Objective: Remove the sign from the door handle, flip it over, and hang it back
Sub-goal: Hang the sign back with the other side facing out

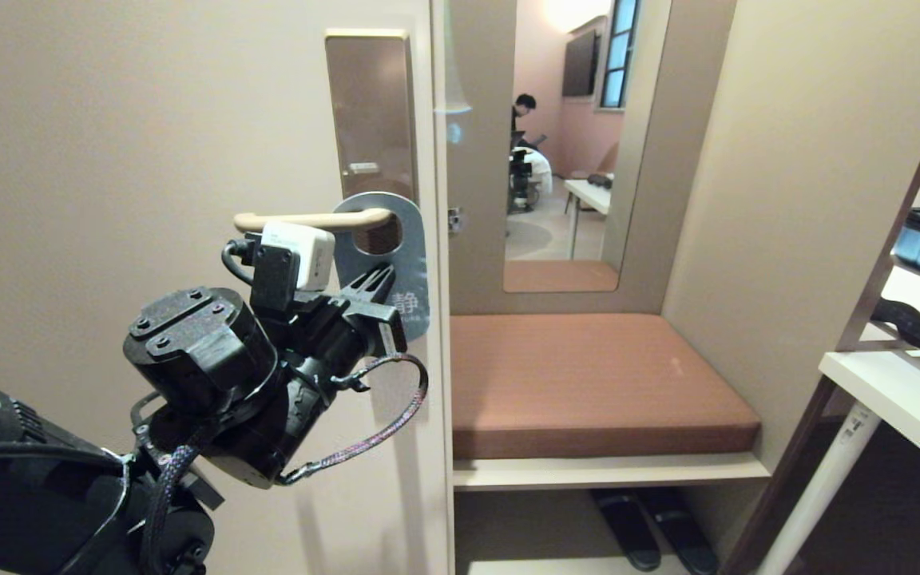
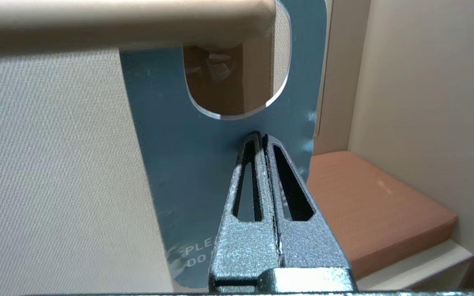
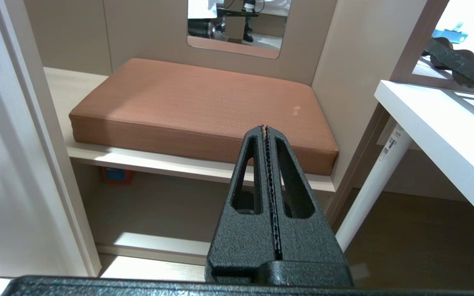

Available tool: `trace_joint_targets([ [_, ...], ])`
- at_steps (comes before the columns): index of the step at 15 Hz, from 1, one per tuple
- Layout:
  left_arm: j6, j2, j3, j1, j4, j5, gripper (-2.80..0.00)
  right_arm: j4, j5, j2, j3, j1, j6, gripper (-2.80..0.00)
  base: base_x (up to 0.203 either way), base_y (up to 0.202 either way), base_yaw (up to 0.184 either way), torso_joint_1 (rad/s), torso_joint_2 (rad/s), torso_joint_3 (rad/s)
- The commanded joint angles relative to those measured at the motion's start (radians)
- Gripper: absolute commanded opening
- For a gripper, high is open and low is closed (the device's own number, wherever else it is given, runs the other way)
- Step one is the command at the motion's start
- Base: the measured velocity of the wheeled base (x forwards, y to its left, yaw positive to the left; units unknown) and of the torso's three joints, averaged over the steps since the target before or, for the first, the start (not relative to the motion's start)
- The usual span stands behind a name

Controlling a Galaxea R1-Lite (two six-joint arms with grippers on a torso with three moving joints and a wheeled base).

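the sign (image 1: pixel 396 263) is hanging blue-grey side out on the door handle (image 1: pixel 312 220), the lever passing through its oval hole, close to the door's right edge. the left gripper (image 2: pixel 261 137) is pointing its tips at the card just under that hole, jaws pressed fully together and gripping nothing. the right gripper (image 3: pixel 265 128) is sitting parked, jaws likewise pressed together and empty, facing the brown cushion (image 3: pixel 204 98) to the right.

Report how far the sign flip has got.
Done: nothing visible yet; the sign hangs on the door handle, blue-grey side out. In hand: the left gripper, shut, is just below the sign's hole; whether it touches the card is unclear. The right gripper is shut, away by the cushioned bench. Left: removing, turning, rehanging.
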Motion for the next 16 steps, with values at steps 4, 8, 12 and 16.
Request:
trace_joint_targets([
  [4,0.001,-0.076,0.115,-0.003,-0.008,0.002,-2.80,0.000,0.001,0.000,0.000,0.000,-0.001,-2.80,0.000,0.000,0.000,0.000,0.00,0.000],
  [8,0.022,-0.160,0.215,-0.003,-0.009,0.002,-2.80,0.000,0.001,0.000,0.000,0.000,-0.001,-2.80,0.000,0.000,0.000,0.000,0.00,0.000],
  [12,0.053,-0.257,0.356,0.017,-0.008,0.003,-2.80,0.000,-0.001,0.000,0.000,0.000,-0.001,-2.80,0.000,0.000,0.000,0.000,0.00,0.000],
  [16,0.080,-0.343,0.449,0.172,-0.008,0.000,-2.80,0.000,0.000,0.000,0.000,0.000,-0.001,-2.80,0.000,0.000,0.000,0.000,0.00,0.000],
])
